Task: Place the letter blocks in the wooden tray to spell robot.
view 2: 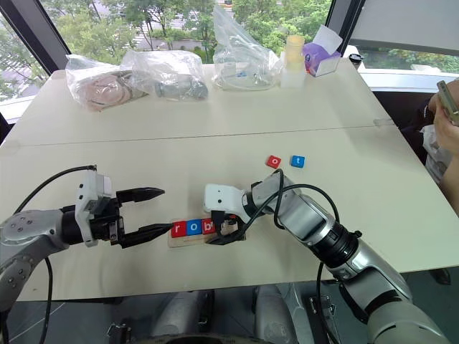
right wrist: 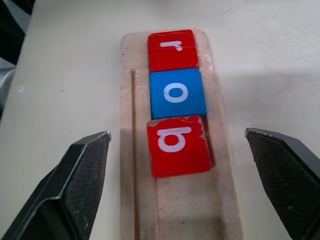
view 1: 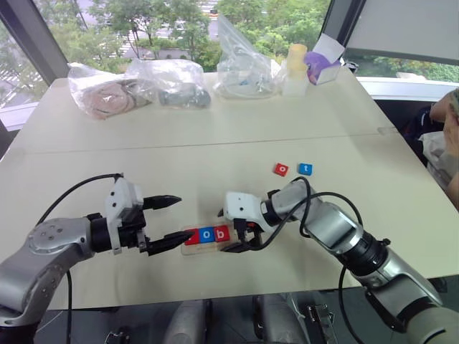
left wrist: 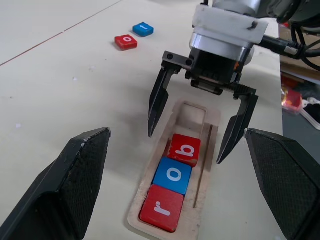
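Three of five letter blocks seated in wooden tray [left wrist: 210,117] at near centre of surface [view 1: 215,136]: red r [left wrist: 161,214], blue o [left wrist: 173,175], red b [left wrist: 184,149], slightly askew. Right pincer [left wrist: 187,135] spread, straddling tray at b. Left pincer [view 1: 168,222] spread beside tray end. Remaining: red o [view 1: 281,169], blue t [view 1: 305,169], loose, well apart from tray.

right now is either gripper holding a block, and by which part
Nothing is held. The right gripper is open, a finger on each side of the wooden tray, above the red b block, not touching it. The left gripper is open and empty.
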`<action>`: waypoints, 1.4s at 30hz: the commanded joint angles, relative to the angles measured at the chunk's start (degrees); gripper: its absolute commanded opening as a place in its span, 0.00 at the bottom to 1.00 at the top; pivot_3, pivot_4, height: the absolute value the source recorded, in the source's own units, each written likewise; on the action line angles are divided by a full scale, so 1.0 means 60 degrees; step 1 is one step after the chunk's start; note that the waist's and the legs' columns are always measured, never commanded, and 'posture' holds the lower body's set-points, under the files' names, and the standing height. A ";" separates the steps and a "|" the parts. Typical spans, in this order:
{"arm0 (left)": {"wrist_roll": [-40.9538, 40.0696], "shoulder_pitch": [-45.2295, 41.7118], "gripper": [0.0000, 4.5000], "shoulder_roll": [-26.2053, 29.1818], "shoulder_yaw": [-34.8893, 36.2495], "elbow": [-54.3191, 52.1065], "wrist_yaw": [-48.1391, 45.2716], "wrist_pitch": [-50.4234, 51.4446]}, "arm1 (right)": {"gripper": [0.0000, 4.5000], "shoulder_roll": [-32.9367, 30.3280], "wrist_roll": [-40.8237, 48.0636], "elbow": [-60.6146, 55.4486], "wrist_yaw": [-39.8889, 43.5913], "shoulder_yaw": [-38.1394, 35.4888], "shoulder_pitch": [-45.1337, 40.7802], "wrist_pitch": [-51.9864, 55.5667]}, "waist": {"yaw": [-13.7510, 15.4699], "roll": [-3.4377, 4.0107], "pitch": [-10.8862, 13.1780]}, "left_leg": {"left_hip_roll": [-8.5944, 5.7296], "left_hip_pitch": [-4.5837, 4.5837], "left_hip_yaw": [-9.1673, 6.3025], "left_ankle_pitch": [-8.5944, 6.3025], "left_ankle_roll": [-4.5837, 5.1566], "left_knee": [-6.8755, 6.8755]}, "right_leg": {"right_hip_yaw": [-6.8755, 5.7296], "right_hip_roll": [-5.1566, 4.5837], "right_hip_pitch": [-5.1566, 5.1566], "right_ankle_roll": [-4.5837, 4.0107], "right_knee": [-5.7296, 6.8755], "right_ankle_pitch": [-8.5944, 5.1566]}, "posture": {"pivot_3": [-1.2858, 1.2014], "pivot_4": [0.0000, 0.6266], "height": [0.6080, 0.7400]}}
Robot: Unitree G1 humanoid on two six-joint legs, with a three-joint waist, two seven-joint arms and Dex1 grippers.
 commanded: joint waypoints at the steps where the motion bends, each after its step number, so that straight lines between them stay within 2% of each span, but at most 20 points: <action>1: -0.0101 -0.0070 1.00 0.0010 0.0109 -0.0217 0.0007 -0.0065 | 0.99 0.0176 -0.0165 0.0153 -0.0180 -0.0130 -0.0140 -0.0371 | -0.0001 0.0000 0.0000 | 0.0000 0.0000 0.0000 0.0000 0.0000 0.0000 | 0.0000 0.0000 0.0000 0.0000 0.0000 0.0000 | 0.52 0.24 1.00; 11: -0.0080 -0.0067 1.00 -0.0022 0.0067 -0.0239 0.0070 -0.0078 | 0.99 0.0499 -0.0335 0.0700 -0.0363 -0.0270 -0.0248 -0.0679 | -0.0007 0.0000 0.0000 | 0.0000 0.0003 0.0000 0.0000 -0.0001 0.0000 | 0.0001 0.0002 0.0000 0.0006 0.0007 0.0003 | 0.52 0.24 1.00; 23: 0.0059 -0.0333 1.00 -0.0189 -0.0171 -0.0047 0.0154 -0.0149 | 0.99 0.0116 0.0210 0.0073 0.0197 -0.0568 -0.0234 0.0049 | 0.0000 0.0000 0.0000 | -0.0001 0.0003 0.0000 0.0001 -0.0001 0.0002 | 0.0001 0.0002 0.0000 0.0008 0.0010 0.0004 | 0.52 0.24 1.00; 28: 0.0114 -0.0427 1.00 -0.0285 -0.0260 0.0041 0.0201 -0.0185 | 0.99 -0.0396 0.1204 -0.0448 0.0324 -0.1848 -0.0357 0.1294 | 0.0015 0.0000 0.0000 | -0.0001 0.0002 -0.0001 0.0001 -0.0001 0.0004 | 0.0000 0.0000 0.0003 0.0008 0.0010 0.0004 | 0.52 0.24 1.00; 31: 0.0157 -0.0452 1.00 -0.0338 -0.0306 0.0053 0.0215 -0.0196 | 0.99 -0.0479 0.1384 -0.0577 0.0205 -0.2056 -0.0343 0.1541 | 0.0010 -0.0002 -0.0001 | -0.0001 0.0004 -0.0001 0.0001 0.0000 0.0007 | 0.0000 0.0000 0.0005 -0.0005 0.0010 -0.0003 | 0.52 0.24 1.00; 38: 0.0260 -0.0680 1.00 -0.0472 -0.0440 0.0202 0.0185 -0.0210 | 0.99 0.0227 0.1164 0.1073 -0.2108 -0.3772 -0.1056 0.1834 | -0.0006 0.0000 0.0000 | 0.0000 0.0004 0.0002 0.0001 -0.0001 0.0004 | 0.0003 0.0002 0.0000 0.0006 0.0015 0.0005 | 0.52 0.24 1.00; 42: 0.0343 -0.0815 1.00 -0.0523 -0.0528 0.0308 0.0169 -0.0269 | 0.99 0.0337 0.0598 0.1986 -0.3837 -0.4341 -0.1363 0.2753 | 0.0039 -0.0001 -0.0001 | -0.0002 0.0001 -0.0001 0.0003 -0.0004 0.0002 | 0.0002 0.0001 -0.0002 0.0002 0.0015 0.0005 | 0.52 0.24 1.00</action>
